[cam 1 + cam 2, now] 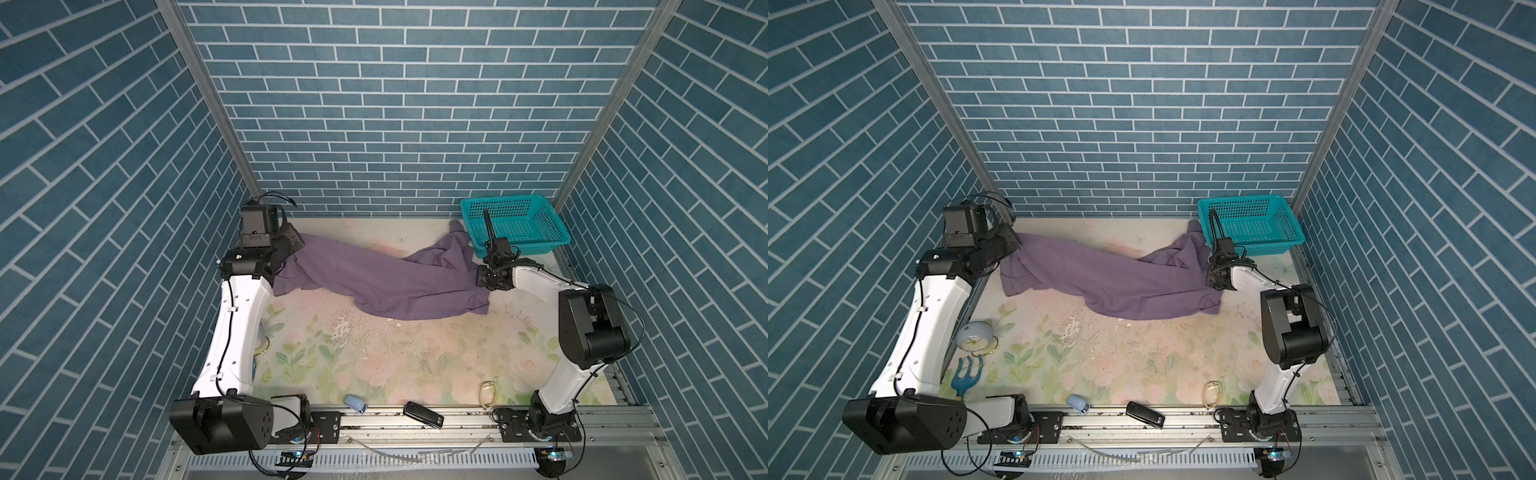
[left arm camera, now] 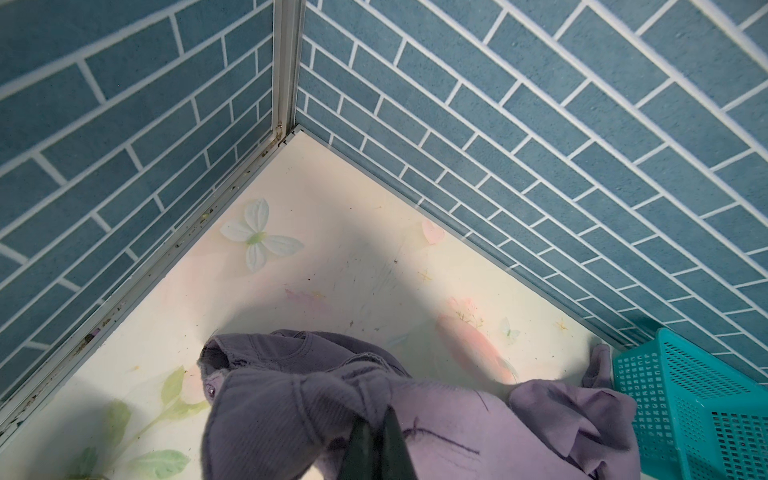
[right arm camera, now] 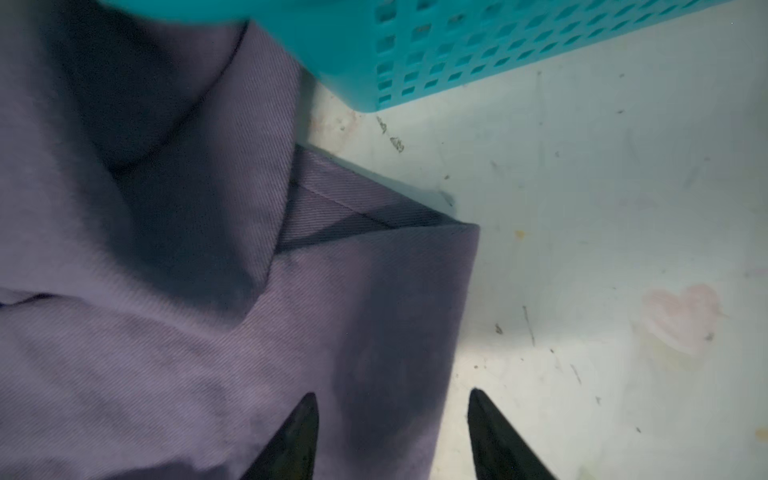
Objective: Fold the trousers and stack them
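- The left arm stretches forward along the left edge of the table [image 1: 374, 357], wrist turned inward near the far left corner. The left end effector [image 2: 376, 436] is clamped on the bunched waistband of the trousers [image 1: 374, 282].
- The right arm has its elbow raised and its forearm angled down leftward. The right end effector [image 3: 395, 419] sits low with its jaws apart, one over the hem and one over bare table.
- The purple trousers lie rumpled across the table's far half, long axis left to right. The waist is at the left and the leg ends at the right, beside a teal basket [image 1: 523, 245].
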`<state>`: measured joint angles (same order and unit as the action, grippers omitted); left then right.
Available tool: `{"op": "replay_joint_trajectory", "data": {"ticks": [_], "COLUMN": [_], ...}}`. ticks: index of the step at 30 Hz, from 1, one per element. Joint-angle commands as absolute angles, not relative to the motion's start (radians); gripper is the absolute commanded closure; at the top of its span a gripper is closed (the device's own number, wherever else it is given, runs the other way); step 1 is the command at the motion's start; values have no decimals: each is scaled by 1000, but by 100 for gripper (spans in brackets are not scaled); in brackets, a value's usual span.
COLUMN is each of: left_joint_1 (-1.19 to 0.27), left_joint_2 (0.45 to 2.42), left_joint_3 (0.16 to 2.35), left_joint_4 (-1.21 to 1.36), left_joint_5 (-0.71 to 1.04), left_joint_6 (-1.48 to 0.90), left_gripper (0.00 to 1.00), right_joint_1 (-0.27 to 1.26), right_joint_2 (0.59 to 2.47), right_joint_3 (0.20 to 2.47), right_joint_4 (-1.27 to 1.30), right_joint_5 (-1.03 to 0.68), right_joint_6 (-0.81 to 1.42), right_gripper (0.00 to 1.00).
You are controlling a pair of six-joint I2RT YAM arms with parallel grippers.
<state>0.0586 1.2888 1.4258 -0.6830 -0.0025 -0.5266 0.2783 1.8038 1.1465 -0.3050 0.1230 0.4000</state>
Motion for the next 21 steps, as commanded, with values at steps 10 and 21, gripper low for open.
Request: {"op": "replay_joint_trajectory", "data": {"ticks": [10,21], "left_joint_1": [91,173], "left_joint_2": [1347,1368], "left_joint_3": [1453,1591], "left_joint_4": [-649,-665], "left_joint_5": [57,157], "left_joint_6": [-530,-556], "left_gripper": [100,100], "right_joint_1": [274,262], "right_joint_2": [1871,1365], "right_joint_3": [1243,1089], "right_joint_4": [-231,-187], "right_joint_5": [118,293], "right_joint_6": [421,354], "right_gripper": [100,100]}}
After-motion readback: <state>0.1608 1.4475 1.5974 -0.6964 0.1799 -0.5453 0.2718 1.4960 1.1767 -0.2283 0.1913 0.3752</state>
